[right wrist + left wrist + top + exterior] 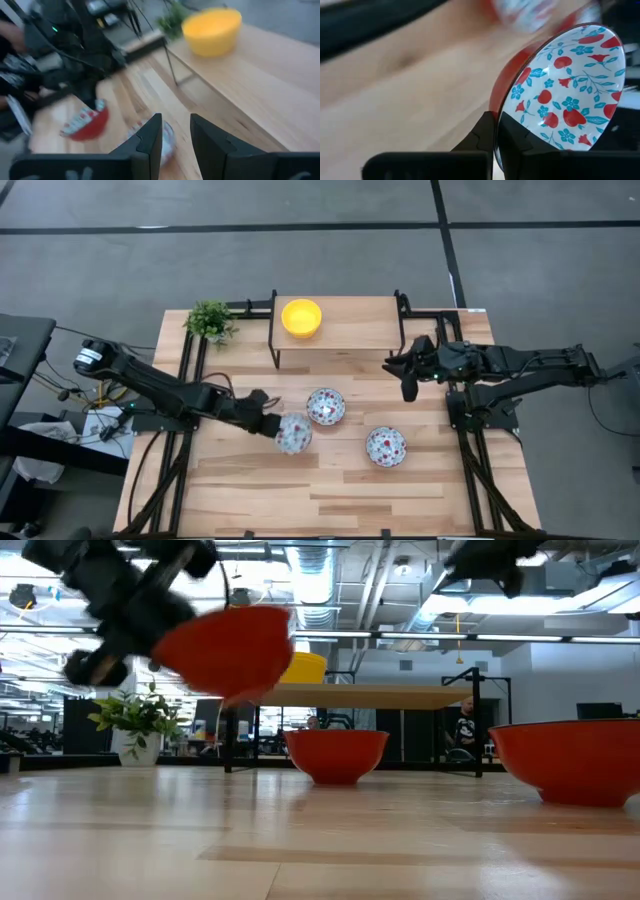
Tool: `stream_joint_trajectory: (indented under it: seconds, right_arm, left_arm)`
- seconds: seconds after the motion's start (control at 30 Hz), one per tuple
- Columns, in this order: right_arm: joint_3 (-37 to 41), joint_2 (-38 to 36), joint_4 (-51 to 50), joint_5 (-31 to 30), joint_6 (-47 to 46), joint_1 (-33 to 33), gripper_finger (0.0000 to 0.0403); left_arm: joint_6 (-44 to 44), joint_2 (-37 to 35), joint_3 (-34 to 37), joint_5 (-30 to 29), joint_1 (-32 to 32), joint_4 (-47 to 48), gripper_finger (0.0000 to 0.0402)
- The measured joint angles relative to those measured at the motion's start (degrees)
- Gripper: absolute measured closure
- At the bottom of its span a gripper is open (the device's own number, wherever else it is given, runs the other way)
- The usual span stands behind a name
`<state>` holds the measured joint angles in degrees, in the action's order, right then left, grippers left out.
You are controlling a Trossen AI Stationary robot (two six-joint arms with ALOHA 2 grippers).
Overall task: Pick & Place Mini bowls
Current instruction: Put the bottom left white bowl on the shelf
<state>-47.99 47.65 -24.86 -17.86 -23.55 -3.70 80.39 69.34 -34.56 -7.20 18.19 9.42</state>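
Note:
My left gripper (272,423) is shut on a white floral mini bowl (294,435) with a red outside, held above the table's middle and tilted slightly in the low view (232,648). Two more floral bowls (325,407) (385,446) stand upright on the table. One yellow bowl (301,317) sits on the raised wooden shelf (350,330); other yellow bowls are out of view. My right gripper (408,388) hangs open and empty above the table near the shelf's right end. My left gripper pinches the floral bowl by its rim (495,116), one finger (516,142) inside against the patterned wall and one (482,136) outside on the red wall. It comes slanting down from the table's left. The bowl is lifted clear and tilted, its opening facing mostly up.
A small green plant (210,320) stands at the far left corner. The shelf's black metal legs (275,340) stand on the far half of the table. Bare wood lies along the near edge (330,500). People and desks show in the room beyond.

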Motion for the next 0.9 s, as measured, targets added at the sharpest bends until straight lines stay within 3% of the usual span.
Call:
stream_joint_trajectory:
  seconds: [0.23, 0.43, 0.67, 0.9]
  right_arm:
    - [-0.5, 4.2, 15.5, 7.7, 10.1, -2.7, 0.0313]
    - [-8.5, 9.0, 15.7, 1.4, 19.6, -6.5, 0.0313]
    - [-20.6, 16.6, 11.5, -14.5, 33.9, -13.1, 0.0313]
    - [-30.3, 27.8, 8.5, -42.9, 45.0, -17.3, 0.0313]
  left_arm:
    - [-19.7, -3.7, -7.9, -15.7, -2.0, -0.1, 0.0397]
    - [-39.7, -3.2, -16.5, -25.5, -5.9, 0.0, 0.0397]
    - [-58.4, -2.6, -25.4, -34.7, -11.1, -0.3, 0.0397]
    - [-70.4, 2.5, -33.6, -37.7, -16.0, -0.9, 0.0397]
